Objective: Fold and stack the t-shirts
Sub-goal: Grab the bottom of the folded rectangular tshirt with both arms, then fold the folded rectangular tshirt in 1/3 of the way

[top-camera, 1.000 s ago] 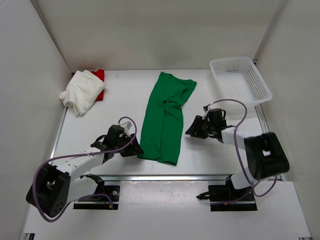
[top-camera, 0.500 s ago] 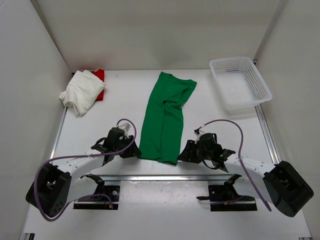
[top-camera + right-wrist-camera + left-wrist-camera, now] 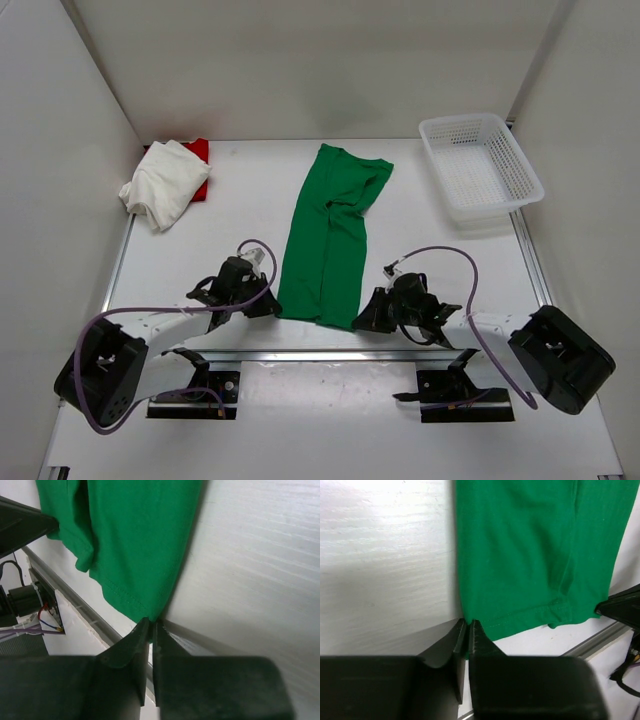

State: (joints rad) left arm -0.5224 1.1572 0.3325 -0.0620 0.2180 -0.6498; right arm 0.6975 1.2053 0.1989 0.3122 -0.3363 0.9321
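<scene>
A green t-shirt lies folded into a long strip down the middle of the table. My left gripper is shut on its near left hem corner. At the near right corner, my right gripper is shut on the hem. In both wrist views a sliver of green cloth shows between the closed jaws. A white t-shirt lies crumpled at the far left, over a red t-shirt that only peeks out behind it.
A white plastic mesh basket stands at the far right. The table's metal front rail runs just in front of both grippers. White walls close in the table on the left, back and right.
Both grippers have closed on the green shirt's near hem corners. The right arm swung from the shirt's right side down to the near right corner. The left gripper edged down at the left corner.
</scene>
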